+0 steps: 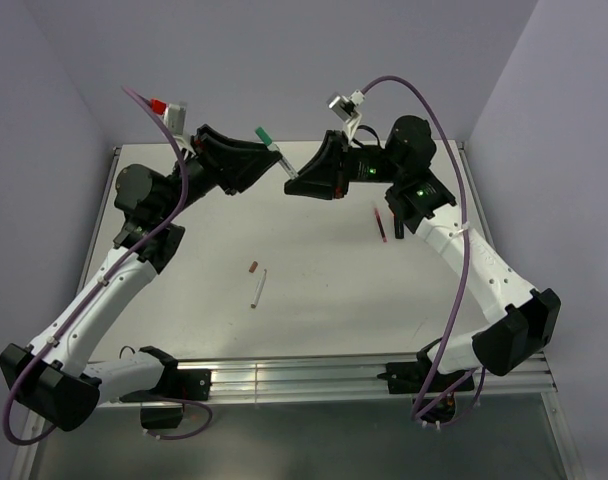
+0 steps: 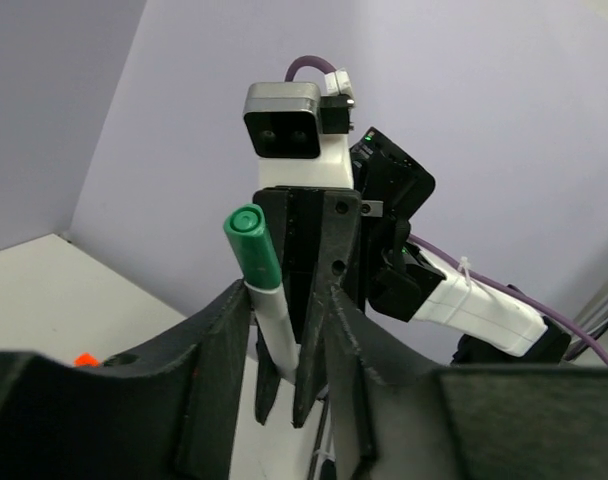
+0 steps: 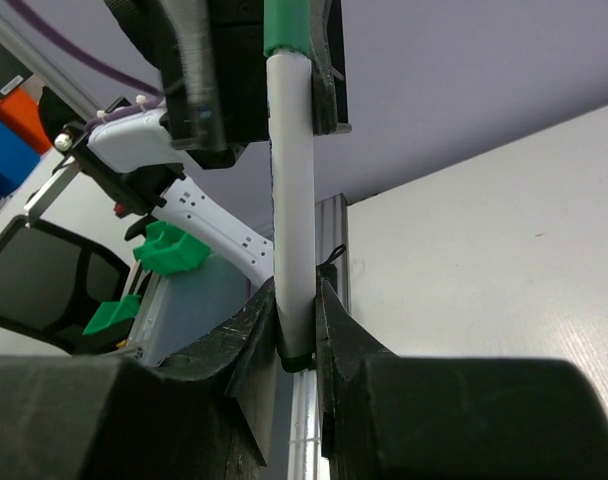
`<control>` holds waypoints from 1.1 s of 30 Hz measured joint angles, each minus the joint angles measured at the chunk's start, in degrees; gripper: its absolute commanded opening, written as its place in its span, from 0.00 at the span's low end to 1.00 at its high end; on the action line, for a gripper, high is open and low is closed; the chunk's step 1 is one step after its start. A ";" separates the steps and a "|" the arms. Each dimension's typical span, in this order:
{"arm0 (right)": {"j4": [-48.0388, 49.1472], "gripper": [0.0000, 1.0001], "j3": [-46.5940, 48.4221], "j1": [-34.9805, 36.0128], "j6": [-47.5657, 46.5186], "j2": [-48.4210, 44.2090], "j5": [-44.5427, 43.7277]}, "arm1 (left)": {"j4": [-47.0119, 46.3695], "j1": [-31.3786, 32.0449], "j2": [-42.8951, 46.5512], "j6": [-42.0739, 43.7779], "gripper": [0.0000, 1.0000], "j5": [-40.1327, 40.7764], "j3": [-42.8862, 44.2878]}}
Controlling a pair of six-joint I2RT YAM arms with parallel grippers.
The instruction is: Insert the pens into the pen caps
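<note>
Above the table's far middle a thin white pen [image 1: 281, 160] slants in the air, with a green cap [image 1: 262, 133] sitting on its upper end. My right gripper [image 1: 293, 182] is shut on its lower end, and its pads [image 3: 334, 310] press both sides of the white pen [image 3: 292, 200]. My left gripper [image 1: 274, 157] stands open around the pen just below the cap. There the pen [image 2: 274, 320] leans on one finger [image 2: 224, 330], and the green cap [image 2: 250, 243] rises above the jaws. Another white pen [image 1: 258, 288], a brownish-red cap [image 1: 251, 267] and a dark red pen [image 1: 380, 224] lie on the table.
A small patch of orange [image 2: 82, 359] shows on the table beside my left gripper. The metal rail [image 1: 314, 378] runs along the table's near edge. Purple walls close in the back and sides.
</note>
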State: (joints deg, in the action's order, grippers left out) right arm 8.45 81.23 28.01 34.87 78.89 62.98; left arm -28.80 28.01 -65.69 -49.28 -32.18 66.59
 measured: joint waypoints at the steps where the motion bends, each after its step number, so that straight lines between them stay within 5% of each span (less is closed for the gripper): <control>1: 0.13 0.00 -0.04 0.11 0.00 0.00 0.07 | 0.00 0.02 -0.11 0.07 0.36 0.07 0.00; 6: 0.44 0.00 -0.17 0.66 0.00 0.02 0.28 | 0.22 0.37 -0.70 0.35 0.30 0.11 0.00; 12: 0.98 0.00 -0.26 1.03 -0.26 0.13 0.59 | 0.83 0.76 -0.94 0.11 0.00 -0.15 0.55; 20: 1.92 0.29 -1.01 1.05 -0.26 0.00 1.09 | 1.84 0.72 -1.68 1.53 0.00 -2.47 1.88; 29: 0.94 0.40 -4.92 1.38 -0.68 -0.39 2.29 | 3.50 0.63 -3.08 4.66 0.00 -4.04 3.10; 33: 0.37 0.53 -5.86 1.42 -1.49 -0.68 2.32 | 4.13 0.57 -3.69 4.85 0.00 -4.63 3.56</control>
State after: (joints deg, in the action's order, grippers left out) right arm 8.82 75.37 29.43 33.39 78.22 65.30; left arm -24.67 28.58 -69.38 -44.42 -36.82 70.15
